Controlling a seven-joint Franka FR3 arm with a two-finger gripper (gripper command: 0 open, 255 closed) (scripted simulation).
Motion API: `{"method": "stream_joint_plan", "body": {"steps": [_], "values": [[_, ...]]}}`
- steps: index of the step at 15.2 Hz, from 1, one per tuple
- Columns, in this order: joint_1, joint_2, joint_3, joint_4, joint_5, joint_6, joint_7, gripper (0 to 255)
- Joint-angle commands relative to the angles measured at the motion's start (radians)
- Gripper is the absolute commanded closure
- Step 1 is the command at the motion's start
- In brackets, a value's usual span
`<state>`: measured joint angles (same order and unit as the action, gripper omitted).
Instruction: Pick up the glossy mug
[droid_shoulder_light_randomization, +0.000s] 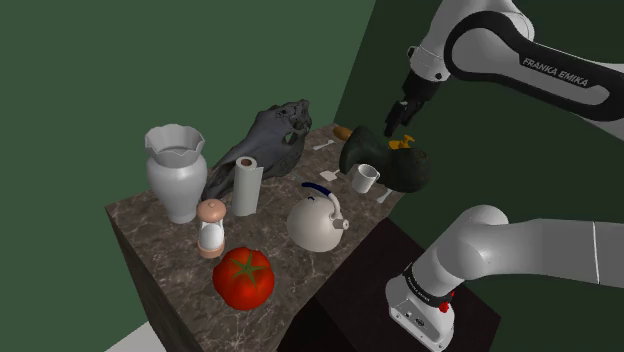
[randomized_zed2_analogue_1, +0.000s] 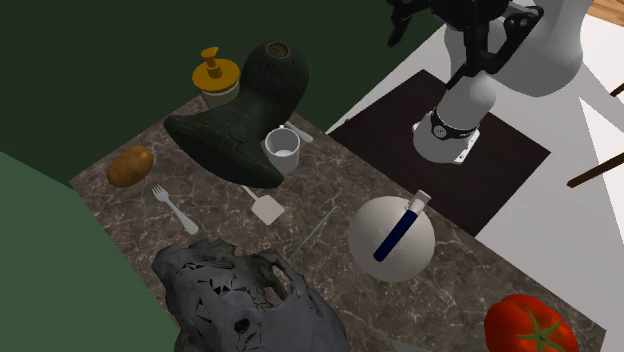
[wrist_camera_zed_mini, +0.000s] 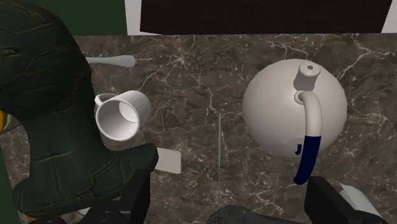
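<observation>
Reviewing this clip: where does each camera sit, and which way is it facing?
Shoulder view: beside and slightly behind the stand, looking down over the marble counter; arm and gripper show at the upper right.
Second exterior view: high over the counter's far side, looking steeply down toward the stand; the arm's base shows.
Wrist view: on the hand, looking down at the white mug and kettle; both open fingers show.
Shared: mug, kettle and dark bust appear in all three.
</observation>
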<state>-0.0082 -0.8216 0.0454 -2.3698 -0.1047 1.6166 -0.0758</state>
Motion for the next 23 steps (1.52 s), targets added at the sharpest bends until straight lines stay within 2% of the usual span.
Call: {"method": "stream_joint_plan", "body": {"steps": [1,7,12,18,23], "values": [[0.0,0.0,0.0,0.0,0.0,0.0,0.0,0],[-0.033,0.055,-0.068,-0.136,-0.042,0.196,-0.03,0],[-0.065,0.146,-0.128,-0.216,-0.079,0.371,-0.053,0],[-0.102,0.311,-0.2,-0.266,-0.117,0.591,-0.081,0],[-0.125,0.489,-0.259,-0.266,-0.131,0.774,-0.111,0]]}}
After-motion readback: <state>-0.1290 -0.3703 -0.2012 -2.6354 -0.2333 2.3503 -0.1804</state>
